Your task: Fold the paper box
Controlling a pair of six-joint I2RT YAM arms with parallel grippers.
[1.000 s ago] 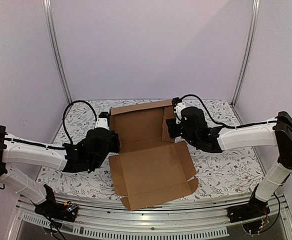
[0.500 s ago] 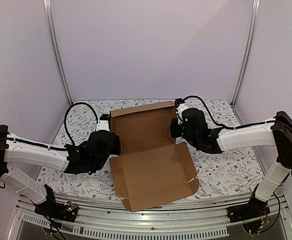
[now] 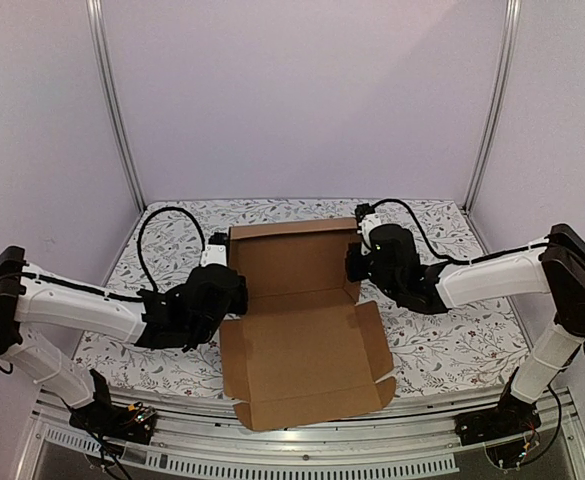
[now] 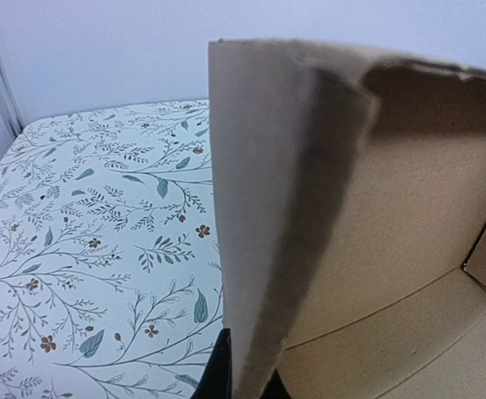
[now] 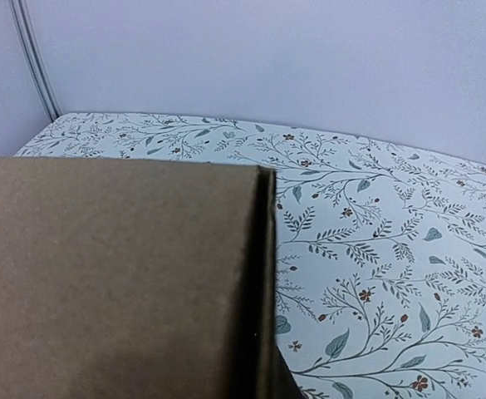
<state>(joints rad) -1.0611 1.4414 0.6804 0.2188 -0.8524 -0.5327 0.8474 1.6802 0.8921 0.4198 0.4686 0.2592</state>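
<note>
The paper box (image 3: 302, 340) is a brown cardboard sheet. Its front panel lies flat toward the near edge and its back panel (image 3: 292, 262) stands upright between the two arms. My left gripper (image 3: 230, 283) is shut on the box's left side flap. In the left wrist view that flap (image 4: 259, 233) runs edge-on down between the dark fingertips (image 4: 212, 378). My right gripper (image 3: 354, 262) is shut on the right side flap. In the right wrist view the flap (image 5: 101, 274) fills the left half of the picture, and its folded edge hides most of the fingers.
A floral cloth (image 3: 442, 340) covers the table. Metal posts (image 3: 117, 110) (image 3: 492, 100) and lilac walls close in the back and sides. An aluminium rail (image 3: 302, 440) with both arm bases runs along the near edge. Black cables loop over each wrist.
My right gripper has closed on the right side flap. Both arms have drawn the back panel more upright and squarer, and the flat front panel has slid slightly.
</note>
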